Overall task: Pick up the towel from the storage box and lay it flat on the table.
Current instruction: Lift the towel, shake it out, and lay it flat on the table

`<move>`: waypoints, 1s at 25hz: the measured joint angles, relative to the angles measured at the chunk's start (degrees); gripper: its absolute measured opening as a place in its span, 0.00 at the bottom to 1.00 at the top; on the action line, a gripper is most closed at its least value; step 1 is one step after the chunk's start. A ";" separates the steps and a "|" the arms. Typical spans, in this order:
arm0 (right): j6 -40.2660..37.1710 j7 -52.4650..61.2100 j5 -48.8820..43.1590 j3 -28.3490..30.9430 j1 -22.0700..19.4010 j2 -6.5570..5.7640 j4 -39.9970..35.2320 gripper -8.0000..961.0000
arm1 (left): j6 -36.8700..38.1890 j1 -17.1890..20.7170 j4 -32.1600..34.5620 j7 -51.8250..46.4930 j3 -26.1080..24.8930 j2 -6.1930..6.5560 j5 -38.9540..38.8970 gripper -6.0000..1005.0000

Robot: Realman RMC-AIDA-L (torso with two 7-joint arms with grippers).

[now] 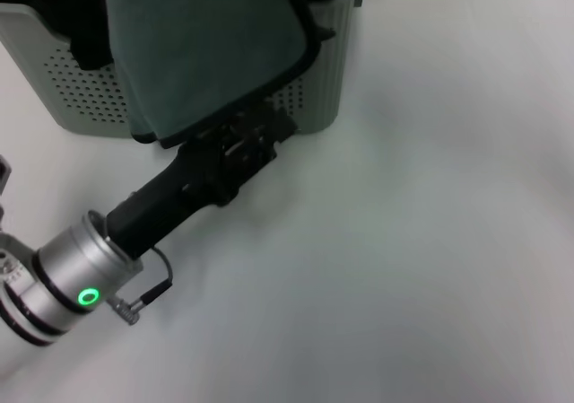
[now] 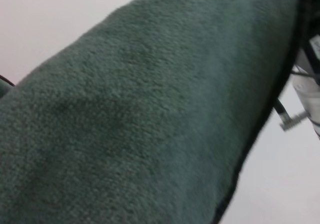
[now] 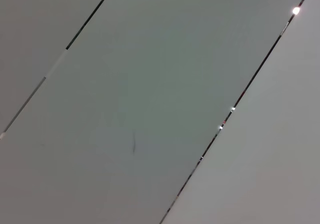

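The towel (image 1: 211,48) is up out of the storage box (image 1: 325,71), grey-teal face outward, black stitched border running down its right edge, hanging right at the left gripper's part-open fingers. A fingertip shows in front of the cloth, below its edge, but whether that gripper is pinching the towel or merely touching it cannot be told. In the left wrist view, cloth fills almost everything.

Here's the risk as it looks: if the towel is only hanging loose at the gripper's fingers, any quick swing toward the table (image 1: 430,241) could let it slide off in a heap instead of flat. Its lower fold sits close against the box's front wall, so a low sideways pull might drag on the rim or nudge the box. A dark cloth (image 1: 85,26) shows at the box's left side; it could snag and come along.

The towel's top is cut off by the frame, and its mustard face and label don't show. The right gripper is nowhere visible; its wrist view shows only pale panels with dark seams.
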 joint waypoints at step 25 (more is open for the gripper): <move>-7.00 -0.39 0.23 -4.72 2.16 0.00 0.31 0.01 | 0.78 -4.39 -4.79 -16.03 -7.36 0.00 0.84 0.57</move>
